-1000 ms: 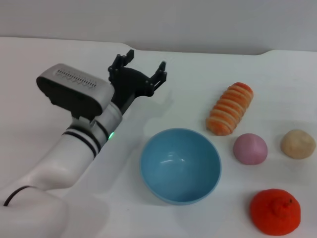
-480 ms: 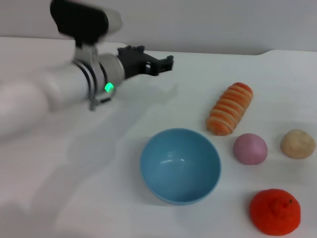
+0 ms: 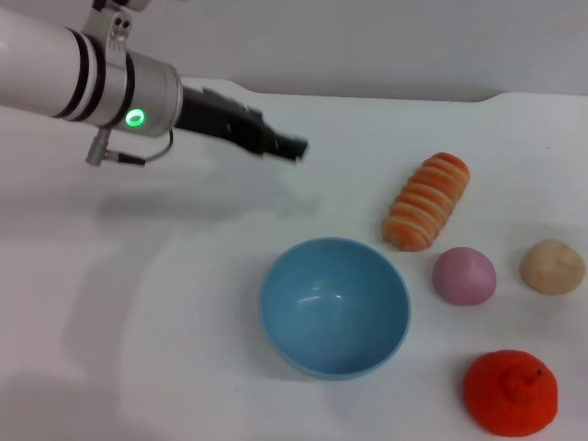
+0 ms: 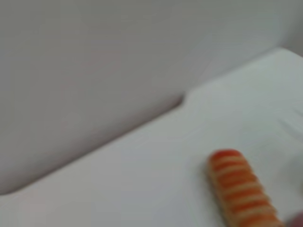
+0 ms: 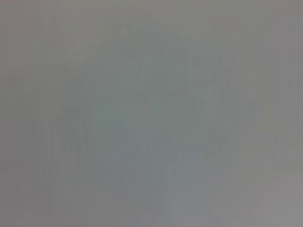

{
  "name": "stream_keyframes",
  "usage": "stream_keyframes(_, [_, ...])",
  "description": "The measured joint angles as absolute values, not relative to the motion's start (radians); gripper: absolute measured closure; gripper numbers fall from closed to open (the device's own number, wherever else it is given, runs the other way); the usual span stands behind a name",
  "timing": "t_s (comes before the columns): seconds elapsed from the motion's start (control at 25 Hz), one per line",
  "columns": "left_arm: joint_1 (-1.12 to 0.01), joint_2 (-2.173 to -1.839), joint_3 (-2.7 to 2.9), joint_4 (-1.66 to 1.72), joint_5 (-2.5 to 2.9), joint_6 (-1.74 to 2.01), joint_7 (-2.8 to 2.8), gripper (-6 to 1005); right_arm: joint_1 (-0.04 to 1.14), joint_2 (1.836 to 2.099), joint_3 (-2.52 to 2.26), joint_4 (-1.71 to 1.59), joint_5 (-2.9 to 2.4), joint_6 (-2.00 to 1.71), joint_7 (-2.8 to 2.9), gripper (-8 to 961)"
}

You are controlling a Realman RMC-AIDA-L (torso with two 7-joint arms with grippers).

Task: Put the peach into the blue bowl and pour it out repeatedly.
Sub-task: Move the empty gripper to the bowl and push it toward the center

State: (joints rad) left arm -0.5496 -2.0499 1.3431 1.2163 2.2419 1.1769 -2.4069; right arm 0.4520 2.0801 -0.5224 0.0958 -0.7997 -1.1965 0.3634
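- White table (image 3: 184, 303) fills the head view; grey wall behind it.
- Left arm (image 3: 83, 78) reaches in from the upper left, held above the table, green light lit on its wrist ring. Its shadow falls on the table below.
- Left gripper (image 3: 280, 145) black, pointing right and slightly down, in the air up-left of the blue bowl and well apart from every item. Seen side-on and blurred, so cannot tell if the claw is apart or together; nothing seen in it.
- Blue bowl (image 3: 334, 306) upright on the table, centre-front, nothing inside.
- Striped orange-and-cream bread roll (image 3: 426, 201) lies behind and right of the bowl; also seen in the left wrist view (image 4: 239, 191).
- Orange bumpy fruit (image 3: 510, 392) at the front right, right of the bowl.
- Peach (image 3: 464, 276) sits on the table just right of the bowl, not touching it, in front of the roll.
- Tan ball (image 3: 552, 266) right of the peach, near it but apart.
- Right gripper not seen; right wrist view is plain grey.
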Motion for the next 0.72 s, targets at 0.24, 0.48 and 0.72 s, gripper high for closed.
stream_keyframes(0.24, [-0.569,-2.055,1.341,1.212,2.246,1.322,-2.411,200,0.454,2.079,-0.522,0.088,-0.800,-1.197,0.362,173])
stream_keyframes(0.48, [-0.542,-2.057,1.354,1.193,2.240,1.368,-2.433,208,0.451,2.079,-0.509,0.085,-0.792,-1.196,0.362,173])
stream_keyframes(0.72, [-0.532,-2.057,1.354,1.122,2.239,1.378,-2.439,217,0.449,2.079,-0.491,0.084,-0.788,-1.196,0.366,173])
